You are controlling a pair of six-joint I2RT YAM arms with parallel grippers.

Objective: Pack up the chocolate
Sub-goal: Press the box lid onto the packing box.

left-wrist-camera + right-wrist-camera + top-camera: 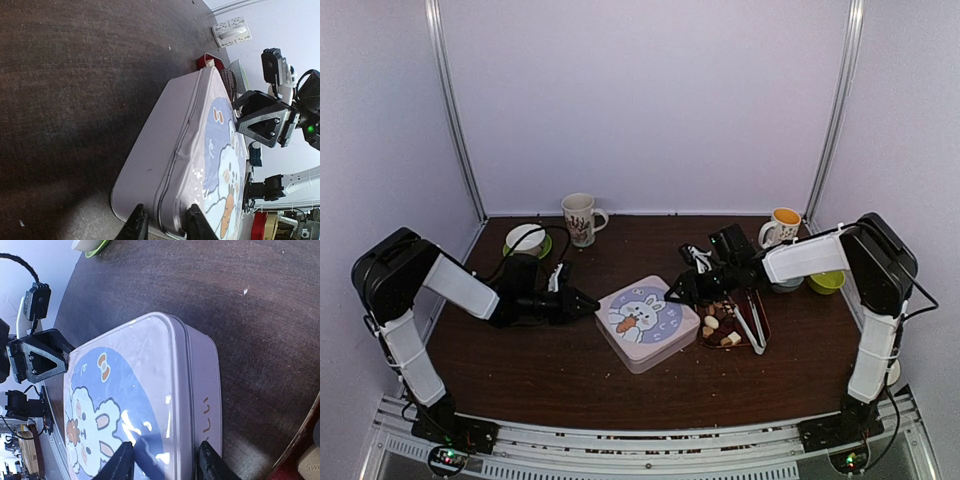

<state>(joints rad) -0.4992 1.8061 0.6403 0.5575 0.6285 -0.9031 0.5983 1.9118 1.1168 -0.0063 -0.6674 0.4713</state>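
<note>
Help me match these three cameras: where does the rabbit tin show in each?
Top view: the tin lies at the centre, slightly low.
Left wrist: the tin fills the lower middle, side wall facing the camera.
Right wrist: the tin fills the lower left and middle.
Shared landmark: the rabbit picture on its lid, visible in all three.
</note>
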